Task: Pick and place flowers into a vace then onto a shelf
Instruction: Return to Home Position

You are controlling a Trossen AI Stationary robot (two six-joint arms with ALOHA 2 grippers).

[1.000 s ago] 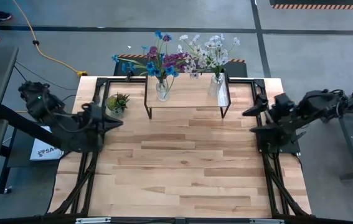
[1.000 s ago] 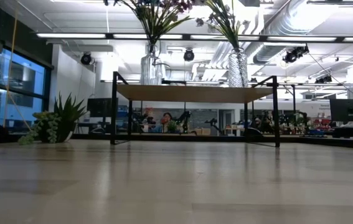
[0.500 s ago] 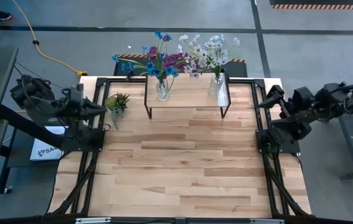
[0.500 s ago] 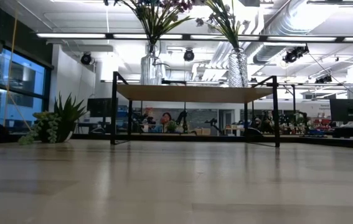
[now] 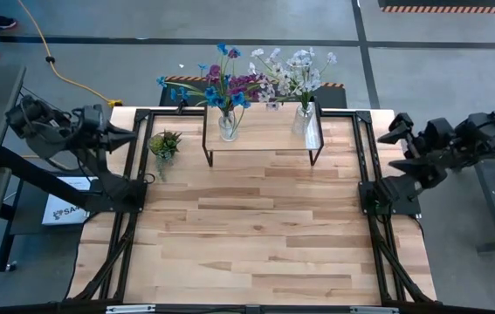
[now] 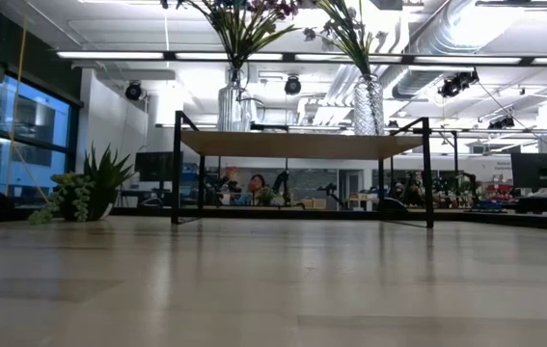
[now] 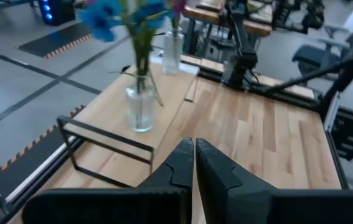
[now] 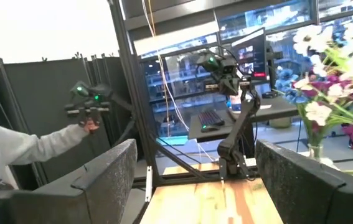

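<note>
In the last second I have pulled both my arms back from the table [image 5: 256,227]. In the high view my left gripper [image 5: 130,133] was over the left edge of the wood, beside the small potted plant [image 5: 165,144]; now it is higher and further to the left of the frame, still over the wood's edge near the table corner. My right gripper [image 5: 397,139] has gone the same way to the right, and it is now out past the table's black frame. The left fingers are pressed together and hold nothing. The right fingers stand wide apart and are also empty. On the shelf [image 5: 264,133], in the upper middle of the frame, nothing has moved: both vases stand upright where they were. I judge therefore that the placing is finished and only the return of the arms to rest remains. Now I count. There is one shelf and on it two glass vases, the left vase [image 5: 227,127] and the right vase [image 5: 304,120], well apart from each other. There are two bunches of flowers: the purple and blue flowers [image 5: 218,85] in the left vase and the white and pale pink flowers [image 5: 291,71] in the right one. No stem lies loose on the table. There is one potted plant, standing on the table just left of the shelf.
</note>
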